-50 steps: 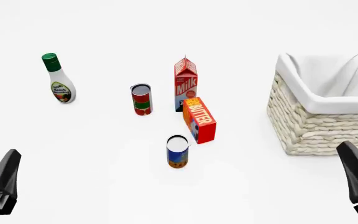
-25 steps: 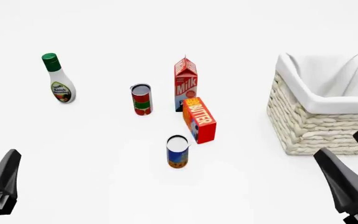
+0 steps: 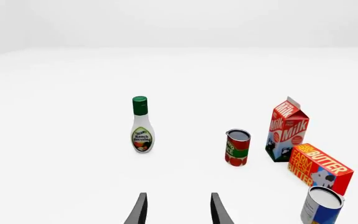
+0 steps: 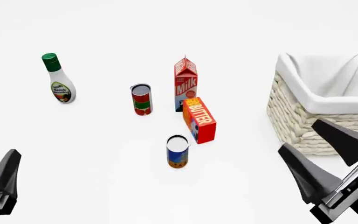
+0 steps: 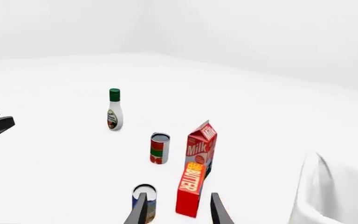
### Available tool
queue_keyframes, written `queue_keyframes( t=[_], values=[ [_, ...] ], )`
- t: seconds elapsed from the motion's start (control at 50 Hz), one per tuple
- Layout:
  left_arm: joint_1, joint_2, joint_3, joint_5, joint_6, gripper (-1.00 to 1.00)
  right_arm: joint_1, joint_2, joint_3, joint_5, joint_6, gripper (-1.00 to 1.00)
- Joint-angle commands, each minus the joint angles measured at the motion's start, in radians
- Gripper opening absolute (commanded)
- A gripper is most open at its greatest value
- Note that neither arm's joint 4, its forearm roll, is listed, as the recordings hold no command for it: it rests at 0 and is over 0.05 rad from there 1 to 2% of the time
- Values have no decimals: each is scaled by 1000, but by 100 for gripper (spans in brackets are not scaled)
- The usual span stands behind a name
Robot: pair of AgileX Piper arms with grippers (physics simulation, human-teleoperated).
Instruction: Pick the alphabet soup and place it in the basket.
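The right claw (image 4: 319, 149) sits low at the near right, with its two fingers spread apart and nothing between them. It points to the left, toward the middle of the table, most likely so that the fingers can go around a can from the side. The basket (image 4: 303, 126) is just behind it on the right, so a trip there would be short.

The left claw (image 4: 2, 179) waits at the near left corner. In its own wrist view its fingers (image 3: 140, 211) are apart too, and it holds nothing. It looks parked out of the way — this job seems to belong to the other arm.

The alphabet soup (image 4: 177, 151) stands upright near the middle of the table, to the left of the right claw and well apart from it. In the right wrist view the can (image 5: 144, 199) shows just past the left finger, not between the two, so the claw likely needs to turn a bit more.

The butter box (image 4: 199, 120) stands close behind the soup, a little to the right. The milk carton (image 4: 185, 84) is farther back — the claw should take care not to bump either one.
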Motion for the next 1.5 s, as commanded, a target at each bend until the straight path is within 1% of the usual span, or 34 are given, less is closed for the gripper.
queue_keyframes(
  t=[0.02, 0.18, 0.2, 0.32, 0.38, 0.4, 0.48, 0.76, 0.94, 0.96, 1.3, 1.5],
  values=[
    [0, 0, 0, 0, 0, 100, 63, 140, -11, -130, -9, 100],
    [0, 0, 0, 0, 0, 100, 88, 210, -18, -196, -9, 100],
    [0, 0, 0, 0, 0, 100, 96, 233, -18, -217, -9, 100],
    [0, 0, 0, 0, 0, 100, 116, 297, -23, -273, -9, 100],
    [0, 0, 0, 0, 0, 100, 116, 298, -23, -273, -9, 100],
    [0, 0, 0, 0, 0, 100, 129, 338, -28, -306, -8, 100],
    [0, 0, 0, 0, 0, 100, 138, 363, -33, -326, -6, 100],
    [0, 0, 0, 0, 0, 100, 166, 515, -32, -459, 7, 100],
    [0, 0, 0, 0, 0, 100, 164, 594, -26, -529, 15, 100],
    [0, 0, 0, 0, 0, 100, 166, 620, -24, -551, 17, 100],
    [0, 0, 0, 0, 0, 100, 168, 826, -40, -711, 32, 100],
    [0, 0, 0, 0, 0, 100, 166, 924, -59, -775, 34, 100]
  ],
)
